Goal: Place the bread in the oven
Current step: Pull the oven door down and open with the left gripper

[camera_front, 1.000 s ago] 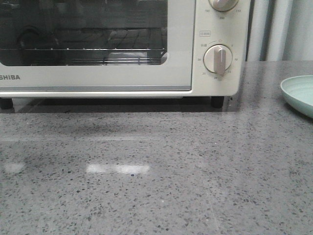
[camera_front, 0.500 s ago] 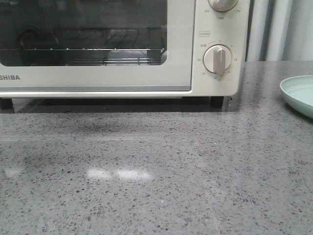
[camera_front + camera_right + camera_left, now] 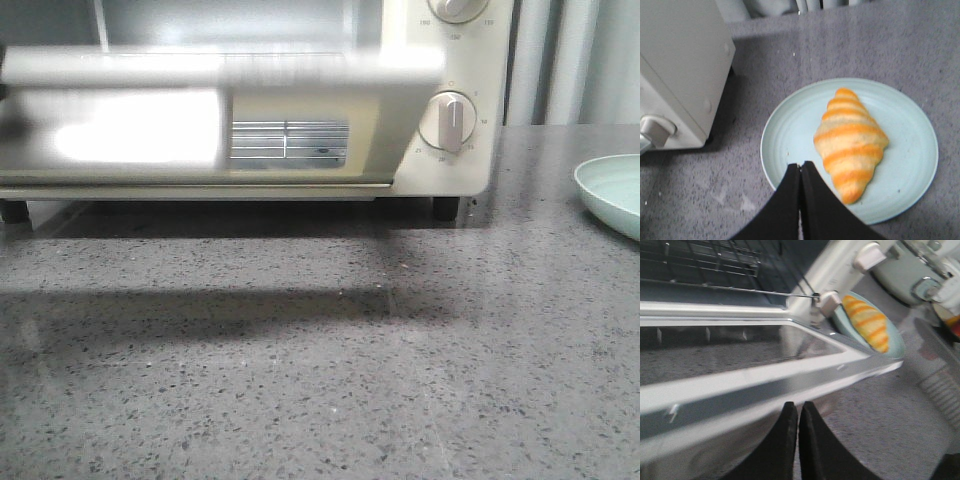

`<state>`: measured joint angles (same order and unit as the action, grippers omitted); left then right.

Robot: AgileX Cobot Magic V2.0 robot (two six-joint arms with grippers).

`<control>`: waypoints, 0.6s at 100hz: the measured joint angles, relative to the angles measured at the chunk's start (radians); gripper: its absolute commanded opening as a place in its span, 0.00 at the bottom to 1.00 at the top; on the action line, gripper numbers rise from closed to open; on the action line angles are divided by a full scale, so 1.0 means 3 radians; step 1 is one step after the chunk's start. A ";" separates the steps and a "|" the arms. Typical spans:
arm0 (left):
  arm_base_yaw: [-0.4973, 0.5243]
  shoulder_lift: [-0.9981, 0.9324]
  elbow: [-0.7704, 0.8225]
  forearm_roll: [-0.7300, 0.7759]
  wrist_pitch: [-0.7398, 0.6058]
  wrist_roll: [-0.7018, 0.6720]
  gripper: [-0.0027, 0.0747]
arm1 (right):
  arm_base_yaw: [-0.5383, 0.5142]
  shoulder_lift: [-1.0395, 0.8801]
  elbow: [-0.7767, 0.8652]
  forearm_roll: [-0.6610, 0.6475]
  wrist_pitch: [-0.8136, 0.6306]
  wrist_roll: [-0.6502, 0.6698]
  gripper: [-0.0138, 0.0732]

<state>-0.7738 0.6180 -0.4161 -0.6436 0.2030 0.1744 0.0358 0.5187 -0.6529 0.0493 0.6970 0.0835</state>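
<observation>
While the bread (image 3: 851,145) lies on its plate (image 3: 790,145) (oven (image 3: 455,60) door ajar), both grippers are clenched empty.

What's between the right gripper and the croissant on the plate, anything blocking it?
Nothing visible. In the right wrist view the right gripper, fingers shut, hangs over the near rim of the pale green plate, and the bread lies bare on it beside the oven, with nothing over or around it.
</observation>
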 measured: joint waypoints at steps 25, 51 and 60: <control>-0.0214 -0.0725 0.0000 0.0087 -0.0238 0.0000 0.01 | 0.0000 0.0000 0.0000 0.0000 0.0107 -0.0126 0.38; -0.0175 -0.0925 -0.0230 0.0520 -0.0068 0.0000 0.01 | 0.0000 0.0172 -0.0025 -0.0164 0.0102 -0.0212 0.71; -0.0144 -0.0925 -0.0412 0.0742 0.0078 0.0000 0.01 | 0.0000 0.0385 -0.0138 -0.0182 0.0265 -0.0220 0.68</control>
<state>-0.8170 0.3406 -0.5396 -0.4209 0.2264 0.1744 0.0358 0.6342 -0.6942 -0.0053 0.7766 0.0175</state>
